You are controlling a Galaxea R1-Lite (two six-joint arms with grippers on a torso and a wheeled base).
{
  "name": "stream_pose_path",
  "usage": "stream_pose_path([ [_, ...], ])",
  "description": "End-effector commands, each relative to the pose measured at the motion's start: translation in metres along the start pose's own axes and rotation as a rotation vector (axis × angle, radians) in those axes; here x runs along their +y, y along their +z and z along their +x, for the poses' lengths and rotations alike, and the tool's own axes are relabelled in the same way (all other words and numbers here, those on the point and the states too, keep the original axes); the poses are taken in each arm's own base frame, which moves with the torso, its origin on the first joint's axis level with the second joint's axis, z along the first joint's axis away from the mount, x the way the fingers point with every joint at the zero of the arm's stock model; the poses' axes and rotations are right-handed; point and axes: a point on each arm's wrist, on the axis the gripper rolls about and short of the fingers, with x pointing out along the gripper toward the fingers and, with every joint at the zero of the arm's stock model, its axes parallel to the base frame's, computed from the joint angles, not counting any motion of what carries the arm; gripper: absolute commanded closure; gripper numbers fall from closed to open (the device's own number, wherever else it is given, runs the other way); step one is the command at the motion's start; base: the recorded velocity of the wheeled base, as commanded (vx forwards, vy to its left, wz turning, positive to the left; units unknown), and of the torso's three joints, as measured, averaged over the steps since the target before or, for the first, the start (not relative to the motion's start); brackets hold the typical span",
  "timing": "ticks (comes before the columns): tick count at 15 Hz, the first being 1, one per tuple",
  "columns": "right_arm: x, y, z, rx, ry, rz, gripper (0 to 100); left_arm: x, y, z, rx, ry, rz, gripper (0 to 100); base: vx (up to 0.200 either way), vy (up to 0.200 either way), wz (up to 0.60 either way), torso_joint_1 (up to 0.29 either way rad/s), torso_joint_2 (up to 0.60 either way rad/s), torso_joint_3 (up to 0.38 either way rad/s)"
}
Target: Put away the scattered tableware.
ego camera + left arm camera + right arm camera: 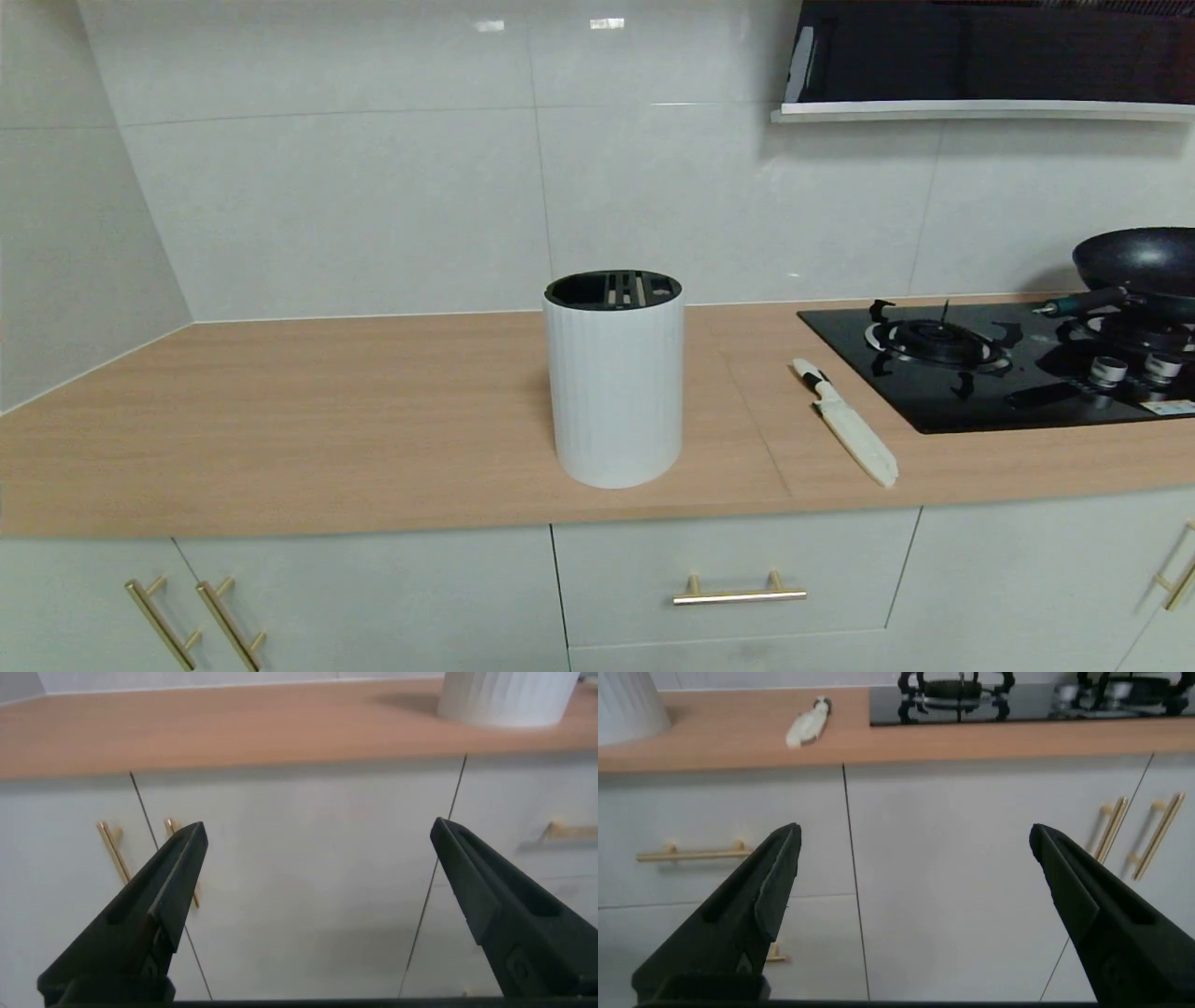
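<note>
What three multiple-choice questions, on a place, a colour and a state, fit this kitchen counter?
1. Where does the white-bladed kitchen knife lie?
A. In the white ribbed cylindrical holder.
B. On the wooden countertop, between holder and black gas hob.
C. On the floor.
2. What colour is the holder's slotted top?
A. Red.
B. Black.
C. White.
3. How are the left gripper and right gripper?
A. Both open.
B. Both shut.
C. One holds the knife.
Answers: B, it lies flat beside the hob; B, the insert is dark; A, both stand spread wide.
</note>
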Motion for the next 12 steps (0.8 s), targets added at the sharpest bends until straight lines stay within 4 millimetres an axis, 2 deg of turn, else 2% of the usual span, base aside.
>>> stream_pose_path([
  [1, 0.0000, 0.0000, 0.0001, 0.002, 0.000, 0.000, 0, 0.0000, 0.0000, 0.0000, 0.000, 0.000, 0.001, 0, 0.000, 0.000, 0.00, 0.222, -0.51, -0.286],
  [12, 0.0000, 0.0000, 0.0001, 0.002, 0.000, 0.000, 0, 0.0000, 0.0000, 0.0000, 0.000, 0.000, 0.001, 0, 0.000, 0.000, 0.00, 0.245, -0.53, -0.288],
])
